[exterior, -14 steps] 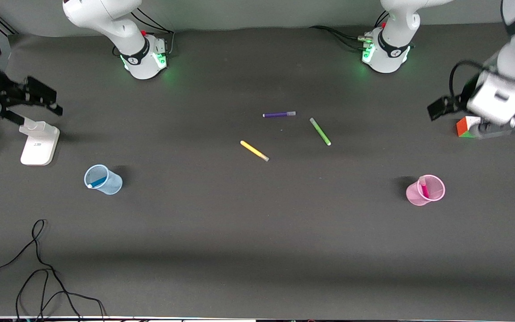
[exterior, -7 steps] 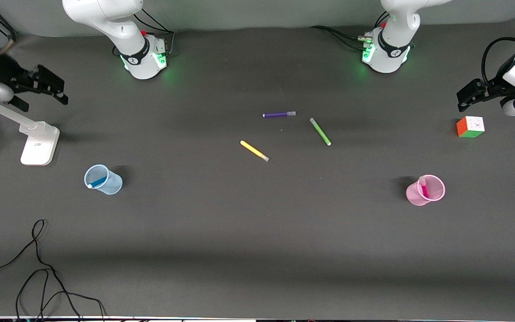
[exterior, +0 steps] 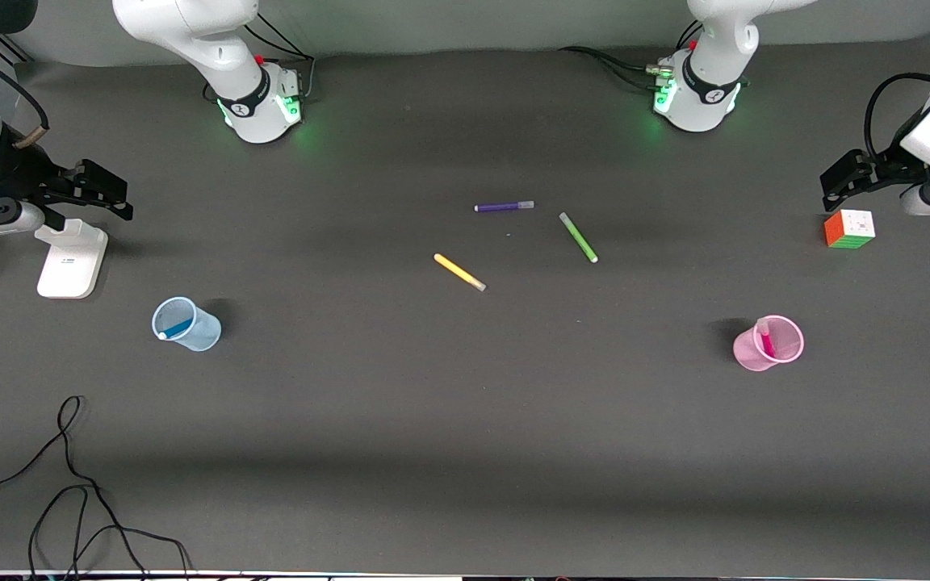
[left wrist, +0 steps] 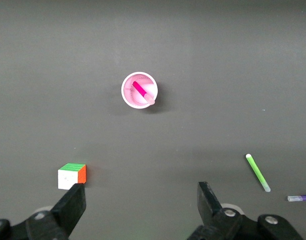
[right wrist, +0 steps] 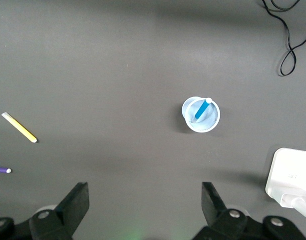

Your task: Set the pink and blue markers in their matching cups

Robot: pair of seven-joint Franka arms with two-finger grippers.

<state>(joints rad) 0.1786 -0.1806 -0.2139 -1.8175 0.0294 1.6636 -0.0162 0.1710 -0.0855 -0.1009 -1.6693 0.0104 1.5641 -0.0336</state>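
The pale blue cup (exterior: 186,324) stands toward the right arm's end of the table with the blue marker (exterior: 177,328) leaning inside it. They also show in the right wrist view, the cup (right wrist: 210,121) and the marker (right wrist: 199,110). The pale pink cup (exterior: 768,343) stands toward the left arm's end and holds the pink marker (exterior: 766,339). They also show in the left wrist view, the cup (left wrist: 133,97) and the marker (left wrist: 141,92). My left gripper (exterior: 836,179) (left wrist: 141,200) is open and empty, up over the table beside a colour cube. My right gripper (exterior: 110,194) (right wrist: 145,200) is open and empty over a white stand.
A colour cube (exterior: 849,228) (left wrist: 72,176) lies under the left gripper. A white stand (exterior: 71,258) (right wrist: 292,177) sits below the right gripper. Purple (exterior: 504,206), green (exterior: 578,237) and yellow (exterior: 458,272) pens lie mid-table. A black cable (exterior: 69,484) curls near the front edge.
My left gripper has moved off the cube toward the table's end. My right gripper has shifted a little over the white stand. Cups, markers and loose pens have not moved.
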